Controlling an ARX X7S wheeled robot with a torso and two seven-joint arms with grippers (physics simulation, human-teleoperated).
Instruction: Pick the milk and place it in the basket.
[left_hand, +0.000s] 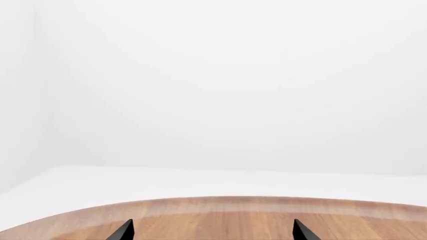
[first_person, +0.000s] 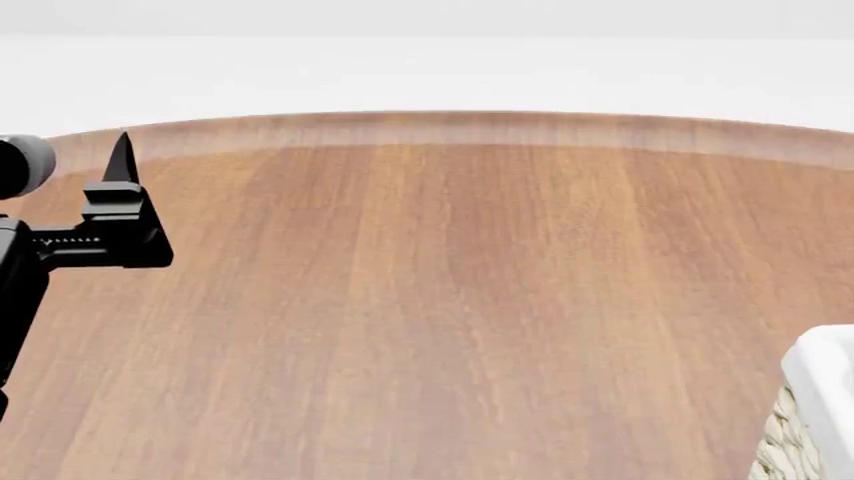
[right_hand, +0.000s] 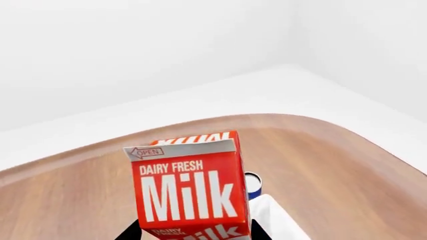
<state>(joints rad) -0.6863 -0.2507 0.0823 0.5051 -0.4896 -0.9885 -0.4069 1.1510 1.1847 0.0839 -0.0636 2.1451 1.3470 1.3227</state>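
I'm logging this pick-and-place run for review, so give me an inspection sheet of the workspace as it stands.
Surface: round brown wooden table, mostly bare in the head view.
Job's things: red-topped gable milk carton fills the right wrist view, raised above the table; cream woven wicker basket shows only a corner at the right edge of the head view.
Clutter: small white-and-blue object behind the milk carton, mostly hidden.
Grippers: left gripper open and empty; right gripper jaws flank the carton's base, apparently gripping it.
Cables: nothing seen.
Surroundings: plain white floor and walls.
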